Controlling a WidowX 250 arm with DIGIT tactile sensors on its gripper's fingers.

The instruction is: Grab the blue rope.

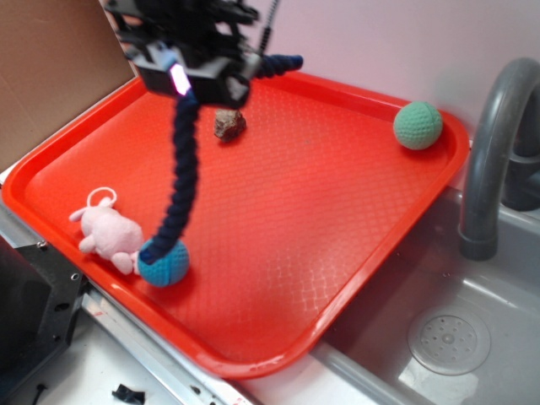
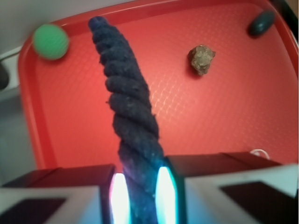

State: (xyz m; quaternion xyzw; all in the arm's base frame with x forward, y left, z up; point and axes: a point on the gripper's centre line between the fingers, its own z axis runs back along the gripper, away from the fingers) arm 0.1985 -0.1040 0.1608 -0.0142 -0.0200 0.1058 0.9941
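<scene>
The blue rope (image 1: 181,169) is a thick, dark navy twisted rope. My gripper (image 1: 198,80) is shut on it and holds it up above the red tray (image 1: 253,361). The long part hangs down, and its lower end touches the teal-blue crocheted ball (image 1: 165,263). A short end sticks out to the right of the gripper. In the wrist view the rope (image 2: 126,102) runs between the two lit pads of my gripper (image 2: 138,191) and out over the tray (image 2: 28,116).
On the tray lie a pink plush toy (image 1: 105,232), a brown rock (image 1: 229,124), and a green crocheted ball (image 1: 417,125). A dark blue oval lump (image 2: 260,22) lies near a tray corner. A grey sink (image 1: 447,337) with a faucet (image 1: 494,152) is at the right. Cardboard (image 1: 51,67) stands at the back left.
</scene>
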